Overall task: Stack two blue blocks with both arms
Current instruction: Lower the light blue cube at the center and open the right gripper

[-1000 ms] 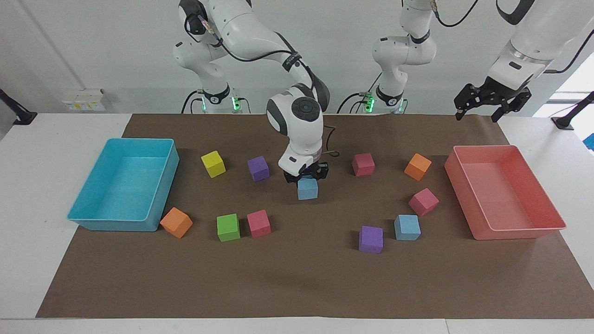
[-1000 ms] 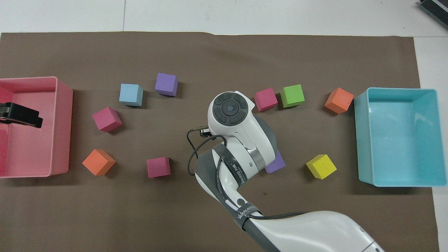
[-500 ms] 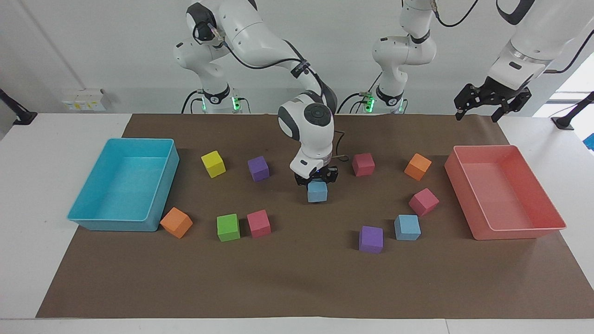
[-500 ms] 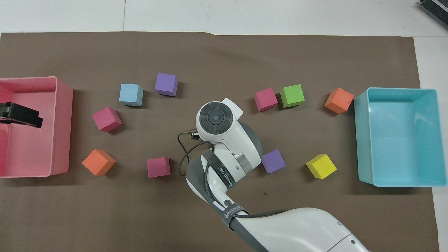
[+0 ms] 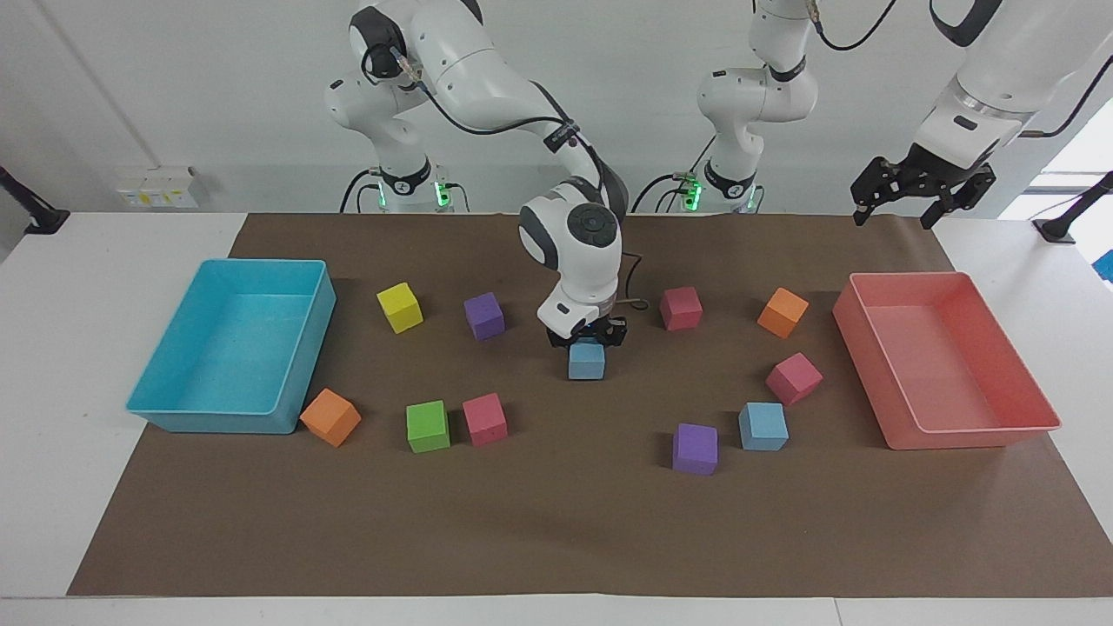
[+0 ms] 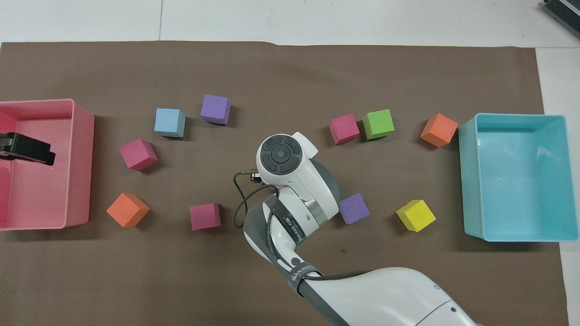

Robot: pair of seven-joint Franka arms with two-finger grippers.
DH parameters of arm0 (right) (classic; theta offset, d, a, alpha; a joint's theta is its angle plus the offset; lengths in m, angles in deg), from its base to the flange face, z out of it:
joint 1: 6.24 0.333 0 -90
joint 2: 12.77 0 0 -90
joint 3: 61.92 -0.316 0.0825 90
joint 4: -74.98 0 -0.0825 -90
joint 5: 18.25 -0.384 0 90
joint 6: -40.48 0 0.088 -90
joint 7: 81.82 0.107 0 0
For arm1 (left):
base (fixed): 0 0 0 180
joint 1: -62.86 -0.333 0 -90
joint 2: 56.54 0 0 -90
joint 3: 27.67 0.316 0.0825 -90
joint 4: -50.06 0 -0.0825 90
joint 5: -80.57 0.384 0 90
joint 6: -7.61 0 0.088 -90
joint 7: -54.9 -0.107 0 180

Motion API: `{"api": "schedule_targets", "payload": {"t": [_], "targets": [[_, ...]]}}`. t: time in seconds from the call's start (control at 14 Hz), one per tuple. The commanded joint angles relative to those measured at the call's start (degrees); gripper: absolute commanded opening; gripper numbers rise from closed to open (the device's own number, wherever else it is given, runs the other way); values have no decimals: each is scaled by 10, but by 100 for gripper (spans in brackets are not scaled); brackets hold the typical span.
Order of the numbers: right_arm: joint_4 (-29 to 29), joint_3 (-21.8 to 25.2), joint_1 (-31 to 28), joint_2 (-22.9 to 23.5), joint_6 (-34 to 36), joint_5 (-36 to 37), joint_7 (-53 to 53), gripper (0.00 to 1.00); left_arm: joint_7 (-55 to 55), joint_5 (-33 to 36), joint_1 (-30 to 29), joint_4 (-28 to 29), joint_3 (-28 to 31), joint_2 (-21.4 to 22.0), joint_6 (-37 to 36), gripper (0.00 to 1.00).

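- right gripper (image 5: 587, 335) clamped on a blue block (image 5: 587, 361), mid-mat
- second blue block (image 5: 763, 426) lies at about 4 o'clock from it in the facing view, toward the left arm's end
- right arm's wrist points straight down
- left gripper (image 5: 922, 187) waits over the pink tray (image 5: 969, 435), fingers spread, empty

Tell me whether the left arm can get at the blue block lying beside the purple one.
Probably yes. That blue block sits uncovered on the mat, with open space above it. The left end effector hangs idle over the pink tray at the same end of the table.
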Motion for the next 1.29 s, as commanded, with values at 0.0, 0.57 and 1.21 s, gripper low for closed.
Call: {"api": "schedule_targets", "payload": {"t": [0.0,0.57,1.21], "targets": [[24,0,1,-10,-11,21,-30,0,4,-5,-9,16,-5,13,6,100],[24,0,1,-11,-13,10,-30,83,4,-5,-9,16,-5,13,6,100],[19,1,-19,-69,-8,9,-35,100,4,-5,-9,16,-5,13,6,100]]}}
